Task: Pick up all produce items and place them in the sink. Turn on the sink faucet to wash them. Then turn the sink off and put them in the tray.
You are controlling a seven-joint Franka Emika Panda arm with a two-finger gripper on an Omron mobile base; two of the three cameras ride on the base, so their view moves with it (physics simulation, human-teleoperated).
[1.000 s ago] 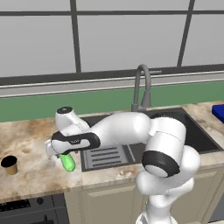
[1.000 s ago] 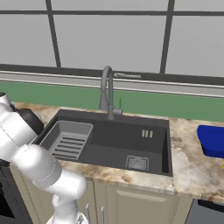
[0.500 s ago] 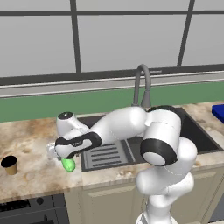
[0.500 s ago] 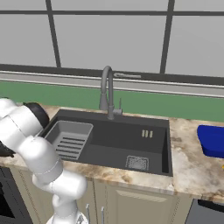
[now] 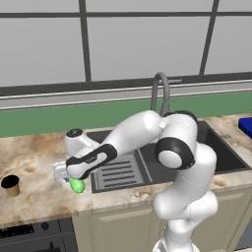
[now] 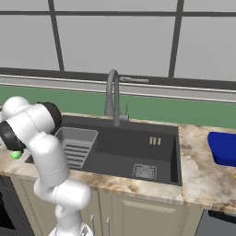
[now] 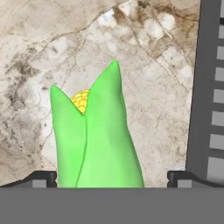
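Bare counter [image 7: 144, 83] around the corn [image 7: 98, 140]; ribbed rack [image 7: 210, 100] close alongside

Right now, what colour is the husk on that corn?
Bright lime green, with yellow kernels peeking out; the corn shows best in the hand view.

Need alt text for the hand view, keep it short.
A bright green corn cob with yellow kernels peeking from its husk lies on the speckled stone counter, sitting between the gripper's open jaws. The grey ribbed rack runs along the right edge.
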